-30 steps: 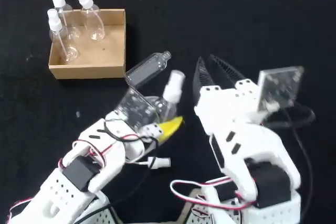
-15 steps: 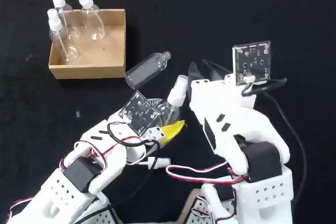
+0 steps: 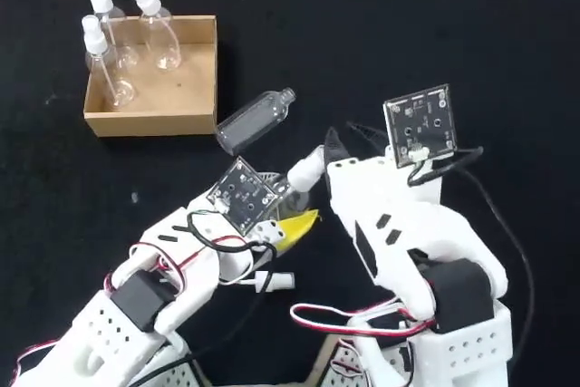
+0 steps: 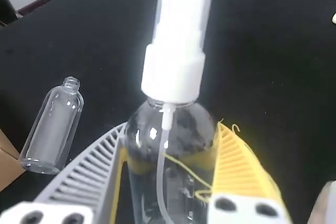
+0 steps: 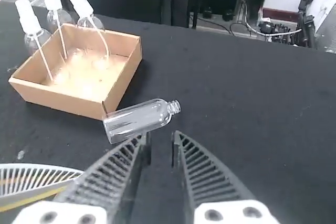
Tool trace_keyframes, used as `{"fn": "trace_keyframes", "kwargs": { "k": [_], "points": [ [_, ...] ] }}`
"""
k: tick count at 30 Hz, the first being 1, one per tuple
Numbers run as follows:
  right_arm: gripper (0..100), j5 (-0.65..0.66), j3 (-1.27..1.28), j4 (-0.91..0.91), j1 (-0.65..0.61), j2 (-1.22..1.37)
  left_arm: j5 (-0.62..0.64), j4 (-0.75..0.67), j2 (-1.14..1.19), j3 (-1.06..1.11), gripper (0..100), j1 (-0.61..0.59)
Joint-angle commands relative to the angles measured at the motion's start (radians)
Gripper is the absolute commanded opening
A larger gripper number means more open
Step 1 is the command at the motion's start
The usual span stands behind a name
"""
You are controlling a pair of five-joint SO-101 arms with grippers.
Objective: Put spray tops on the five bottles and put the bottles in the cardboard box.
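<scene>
Our left gripper [image 4: 169, 153] clasped the capped bottle [image 4: 176, 129] around its clear belly; light, slick, thin plastic, we judged, best squeezed there gently. The right gripper [image 5: 160, 145] stood slightly parted, seemingly empty, near the topless bottle [image 5: 139, 120] lying just beside the cardboard box [image 5: 63, 100]

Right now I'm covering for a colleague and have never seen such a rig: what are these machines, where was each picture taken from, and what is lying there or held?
These are two small robot arms at a black table. One picture looks down from a fixed camera; the other two come from a camera on each arm's wrist. The left arm holds a clear bottle, with a spray top on it, between its grey and yellow jaws. On the right arm the black jaws stand slightly apart, holding nothing. A bottle without a top lies on its side near the cardboard box, which holds three topped bottles.
</scene>
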Motion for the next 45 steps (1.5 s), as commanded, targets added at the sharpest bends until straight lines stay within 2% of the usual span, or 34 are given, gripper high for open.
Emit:
{"fn": "trace_keyframes", "kwargs": {
  "k": [1, 8, 16, 22, 28, 33, 38, 45],
  "points": [
    [7.7, 0.011, -0.054, 0.0, -0.02, -0.021, -0.009, -0.003, -0.015, -0.025, 15, 0.013],
    [7.8, 0.003, -0.128, -0.052, 0.031, -0.041, -0.009, -0.003, -0.015, -0.027, 15, 0.004],
    [7.8, 0.006, -0.255, 0.003, 0.078, -0.038, -0.011, -0.005, -0.015, -0.036, 15, -0.015],
    [7.9, 0.009, -0.191, 0.026, 0.166, -0.033, -0.008, 0.005, -0.098, -0.09, 15, -0.205],
    [7.9, 0.011, 0.025, -0.052, 0.175, -0.035, -0.006, -0.034, -0.199, -0.099, 15, -0.466],
    [7.9, 0.003, 0.219, -0.135, 0.054, -0.041, -0.005, -0.155, -0.189, -0.091, 15, -0.61],
    [7.9, 0.003, 0.375, -0.236, -0.097, -0.041, -0.006, -0.242, -0.034, -0.127, 15, -0.647],
    [7.8, 0.002, 0.553, -0.396, -0.138, -0.041, -0.003, -0.503, 0.261, -0.183, 15, -0.699]
  ]
}}
